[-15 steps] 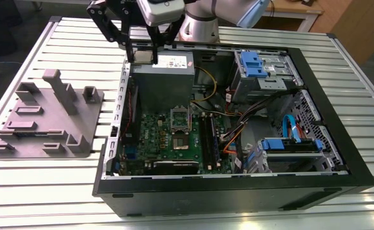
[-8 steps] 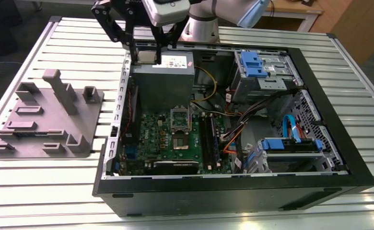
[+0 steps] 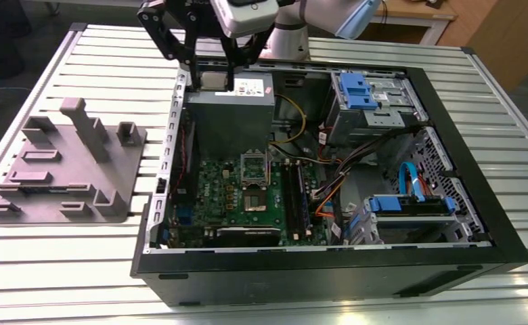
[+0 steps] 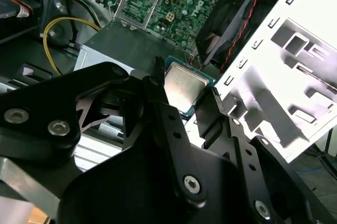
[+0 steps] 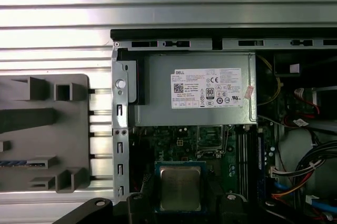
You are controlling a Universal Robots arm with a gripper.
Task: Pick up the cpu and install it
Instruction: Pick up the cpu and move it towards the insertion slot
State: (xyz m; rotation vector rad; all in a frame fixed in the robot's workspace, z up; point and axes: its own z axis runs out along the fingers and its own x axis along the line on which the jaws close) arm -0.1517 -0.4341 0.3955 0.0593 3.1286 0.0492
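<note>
The cpu point(image 3: 214, 81) is a small square chip with a silvery top on a green edge, and it hangs in the air over the back left of the open computer case point(image 3: 463, 203). My gripper point(image 3: 215, 73) is shut on it, one black finger on each side. Both wrist views show the cpu point(image 4: 181, 89) point(image 5: 180, 187) clamped between the fingers point(image 4: 158, 84). The open processor socket point(image 3: 253, 200) point(image 4: 138, 2) point(image 5: 210, 140) sits on the green motherboard, lower down in the case and apart from the chip.
The grey power supply box point(image 3: 231, 112) point(image 5: 195, 89) lies right under the gripper. A grey plastic fixture point(image 3: 66, 169) point(image 5: 42, 134) stands on the slatted table at the exterior view's left. Blue drive bays point(image 3: 363, 91) and cable bundles point(image 3: 355, 169) fill the case's other side.
</note>
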